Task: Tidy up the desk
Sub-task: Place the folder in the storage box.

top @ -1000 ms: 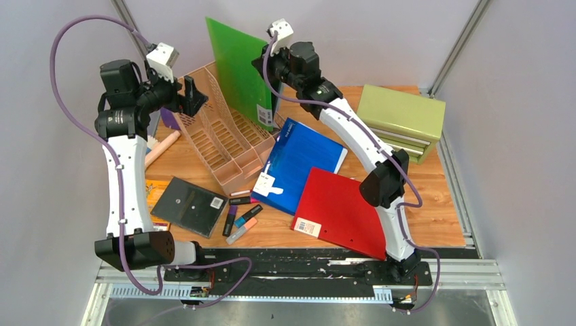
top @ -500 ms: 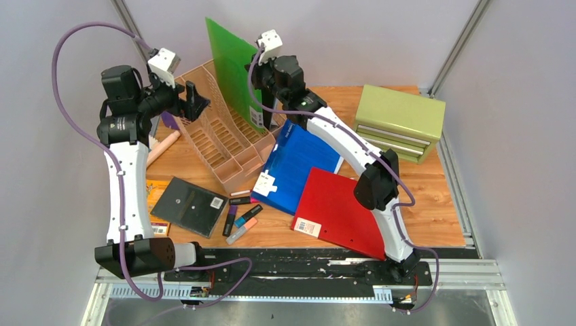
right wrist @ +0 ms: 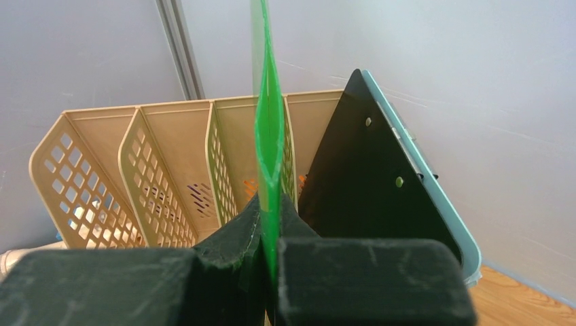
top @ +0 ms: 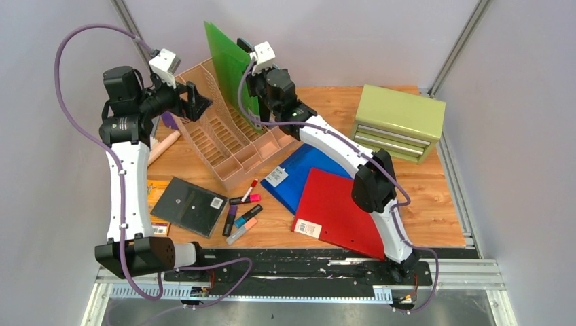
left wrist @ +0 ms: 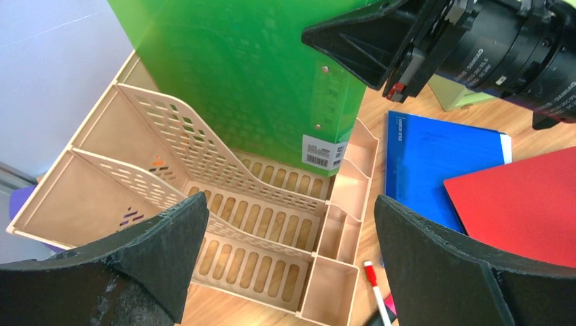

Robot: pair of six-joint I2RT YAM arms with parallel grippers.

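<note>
Two folders nearest the black front rail, both flat on the desk (top: pixel 441 204), the wood-grain top lying under everything behind that rail: red folder (top: pixel 336 210) overlapping a near corner of blue folder (top: pixel 302 182). To their left, a loose cluster of markers (top: pixel 241 221) and a black pad (top: pixel 189 205), unsorted. Since a second ago, blue folder drawn back toward the right, uncovering a red-capped marker (top: pixel 249 189) just beside its labelled corner. Beyond these, tan file organizer (top: pixel 224 146) with slatted slots and small front bins. Near its left wall, left gripper (left wrist: pixel 289 204), fingers spread wide and holding nothing, much as a second ago. Over its rear slots, right gripper (right wrist: pixel 268 217), fingers pinched tight on the side edge of the upright green folder (top: pixel 227 61), carried leftward over the last second and now lined up with a divider gap; seating of its bottom edge not discernible. Farthest right, green drawer cabinet (top: pixel 401 119), drawers closed. Judged step: filing of the green folder, close to release, with the two flat folders, markers and pad yet to be put away.
</note>
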